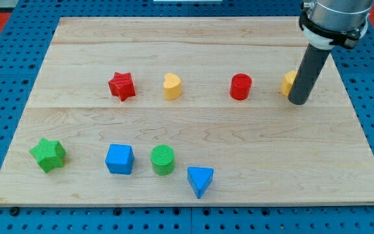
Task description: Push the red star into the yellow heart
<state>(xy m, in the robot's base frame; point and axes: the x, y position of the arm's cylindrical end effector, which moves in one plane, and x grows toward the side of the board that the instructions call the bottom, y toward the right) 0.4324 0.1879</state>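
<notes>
The red star [121, 86] lies on the wooden board at the view's upper left. The yellow heart [172, 86] lies just to its right, with a small gap between them. My tip [299, 102] rests on the board at the view's right, far from both. It stands right against a yellow block [289, 82] that the rod partly hides.
A red cylinder [241, 86] lies between the yellow heart and my tip. Along the view's bottom lie a green star [49, 155], a blue cube [119, 158], a green cylinder [163, 160] and a blue triangle [200, 181]. The board's [343, 143] right edge is near my tip.
</notes>
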